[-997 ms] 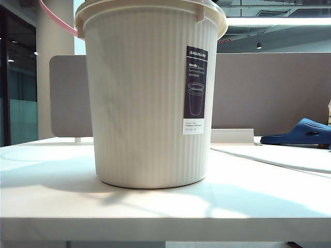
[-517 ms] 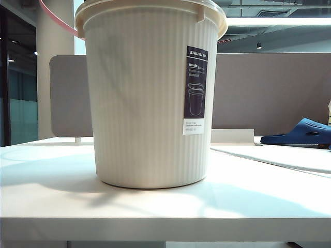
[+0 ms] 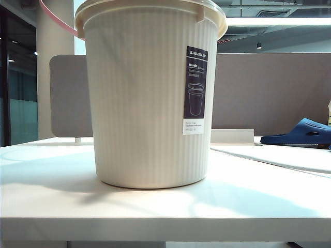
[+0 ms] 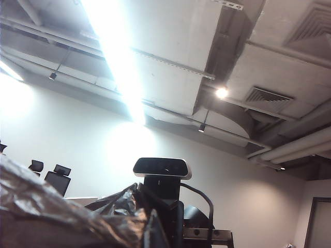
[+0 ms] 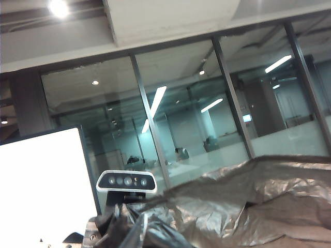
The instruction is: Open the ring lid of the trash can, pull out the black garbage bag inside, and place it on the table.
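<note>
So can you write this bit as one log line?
left gripper: shut on crinkled black plastic garbage bag | right gripper: shut on bag | ribbed cream plastic trash can: upright on white table

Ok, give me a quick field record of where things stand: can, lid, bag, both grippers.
trash can: upright on the table, label facing the exterior camera
ring lid: pink hoop, partly visible behind the can's upper left rim
black garbage bag: crinkled plastic fills the lower part of both wrist views
left gripper: shut, jaws hidden by the bag; hold not confirmed
right gripper: shut, jaws hidden by the bag; hold not confirmed
other: blue slipper far right
</note>
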